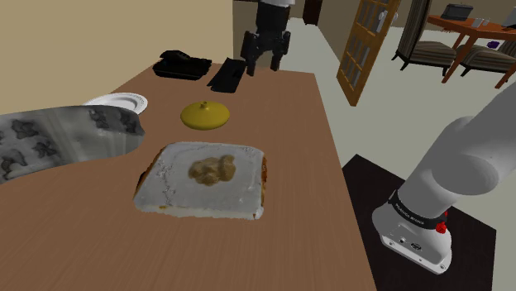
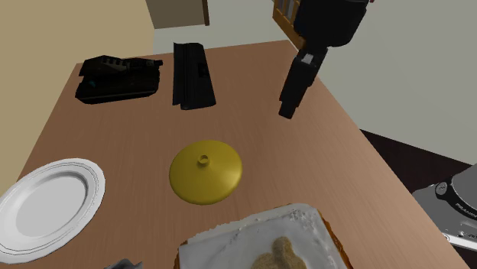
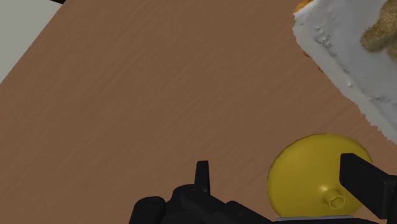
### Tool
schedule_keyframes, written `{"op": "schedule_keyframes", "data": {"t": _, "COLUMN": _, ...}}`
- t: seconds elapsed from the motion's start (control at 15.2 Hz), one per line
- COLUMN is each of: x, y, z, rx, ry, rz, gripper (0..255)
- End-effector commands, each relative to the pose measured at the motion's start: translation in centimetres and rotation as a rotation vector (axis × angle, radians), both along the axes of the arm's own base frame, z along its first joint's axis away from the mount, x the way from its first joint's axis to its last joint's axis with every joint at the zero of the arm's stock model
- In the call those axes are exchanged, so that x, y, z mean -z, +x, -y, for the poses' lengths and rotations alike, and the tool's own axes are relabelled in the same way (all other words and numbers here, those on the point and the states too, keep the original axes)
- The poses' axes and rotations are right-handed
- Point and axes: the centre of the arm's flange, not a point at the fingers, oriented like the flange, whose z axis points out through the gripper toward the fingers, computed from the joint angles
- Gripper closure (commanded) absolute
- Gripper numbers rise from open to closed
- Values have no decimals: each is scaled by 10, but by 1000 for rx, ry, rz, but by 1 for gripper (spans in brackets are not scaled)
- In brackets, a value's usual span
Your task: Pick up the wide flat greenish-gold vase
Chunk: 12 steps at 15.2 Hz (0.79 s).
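The wide flat greenish-gold vase [image 1: 207, 114] lies on the brown table [image 1: 306, 149], with a small knob-like neck at its middle [image 2: 205, 171]. My black gripper [image 1: 262, 70] hangs open in the air over the table's far end, beyond the vase and apart from it. In the second exterior view the gripper [image 2: 289, 107] is above and to the right of the vase. In the wrist view the vase [image 3: 312, 175] shows close to the right finger [image 3: 366, 181], well below it, and nothing is held between the fingers.
A large grey-white slab with a brown lump on top [image 1: 203, 178] lies just in front of the vase. A white plate [image 2: 50, 200] and a grey patterned object [image 1: 58, 140] are on the shoulder view's left. Two black items [image 2: 118, 76] [image 2: 191, 74] lie at the far end.
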Motion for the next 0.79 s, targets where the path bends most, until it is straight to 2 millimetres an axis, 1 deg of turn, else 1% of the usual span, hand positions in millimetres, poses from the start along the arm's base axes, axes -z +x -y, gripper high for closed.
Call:
{"op": "schedule_keyframes", "data": {"t": 0.0, "x": 8, "y": 23, "z": -16, "rx": 4, "ry": -1, "rz": -4, "gripper": 0}}
{"op": "schedule_keyframes", "data": {"t": 0.73, "x": 57, "y": 125, "z": -113, "rx": 21, "ry": -17, "rz": -29, "gripper": 0}}
